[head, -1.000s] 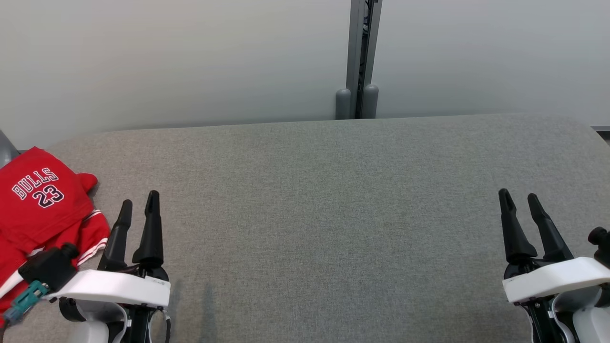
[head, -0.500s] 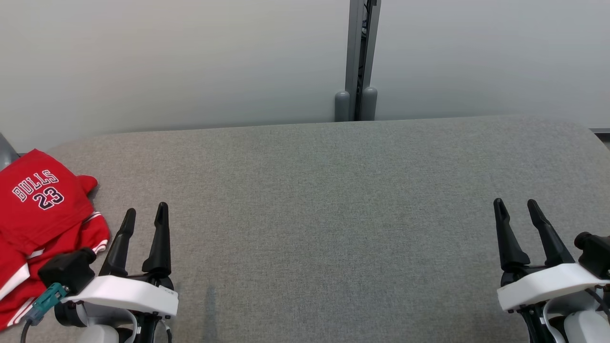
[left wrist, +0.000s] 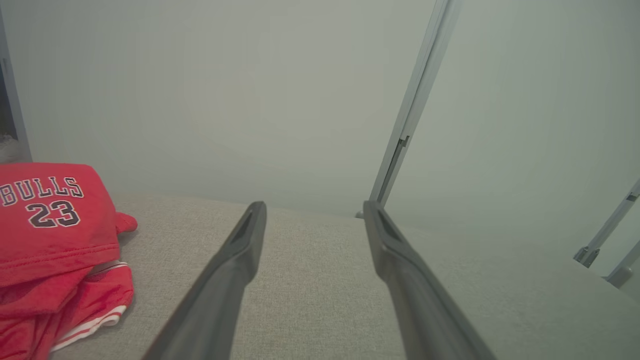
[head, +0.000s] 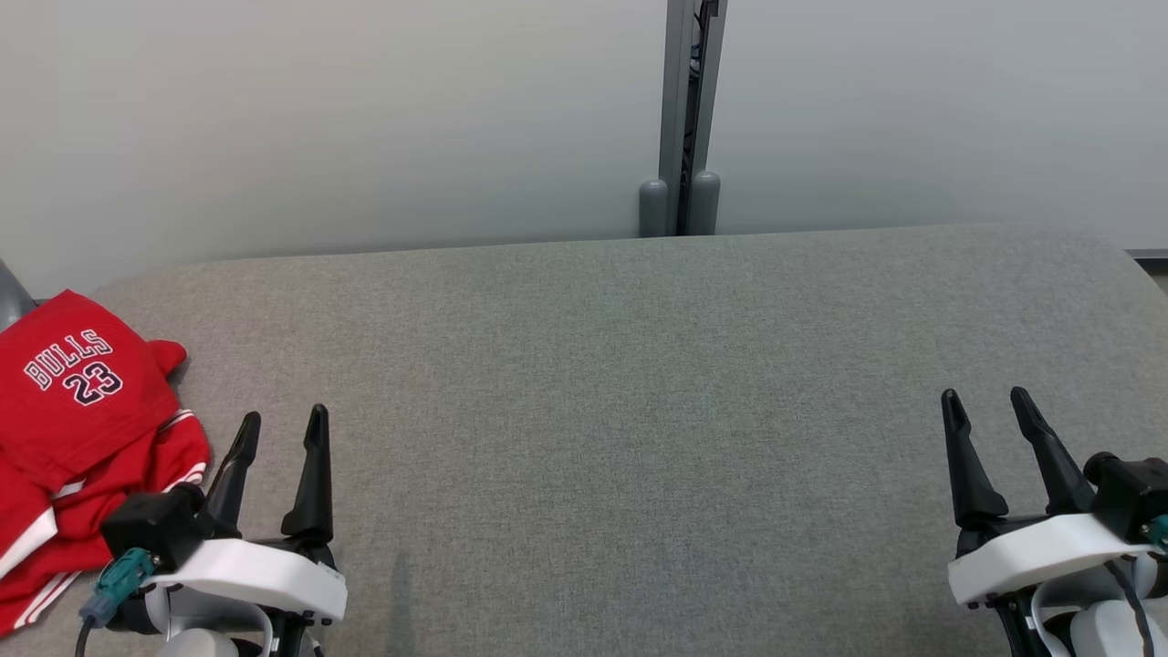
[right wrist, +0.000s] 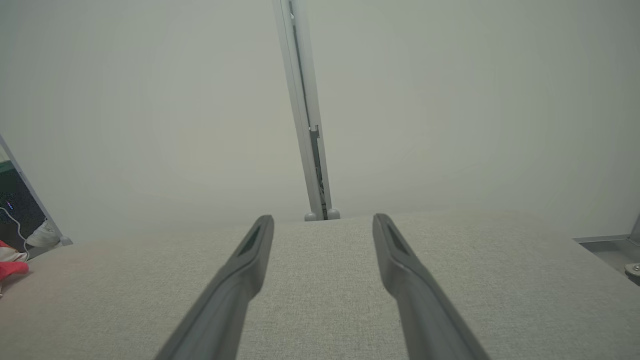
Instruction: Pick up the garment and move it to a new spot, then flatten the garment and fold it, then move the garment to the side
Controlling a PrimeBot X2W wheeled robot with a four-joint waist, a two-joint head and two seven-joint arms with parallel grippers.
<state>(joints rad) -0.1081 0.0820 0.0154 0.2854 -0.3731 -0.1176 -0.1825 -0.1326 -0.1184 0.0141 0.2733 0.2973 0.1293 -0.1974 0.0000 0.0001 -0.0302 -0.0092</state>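
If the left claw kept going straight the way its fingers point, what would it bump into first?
Probably nothing soon: the left gripper, open, points across the grey table toward the pale wall, likely the first thing met. The red garment lies off to its left, outside that line.

Both arms same build. Left gripper [head: 284, 415]: two long matte-black tapered fingers [head: 310, 484], pointed tips, wider flared bases, seated in a glossy white curved wrist shell [head: 246, 575]. Boxy black camera module [head: 155, 525] on the outer side, with a teal plug [head: 119, 584] and a dark cable [head: 80, 639] off it. Right gripper [head: 985, 394]: same fingers, white shell, black module, sliver of teal plug, thin black lead [head: 1121, 589]. Pale grey rounded housing [head: 1095, 634] under the shell. Close up, fingers read dark grey, with a shallow recessed slot [left wrist: 245, 231] just below each tip.
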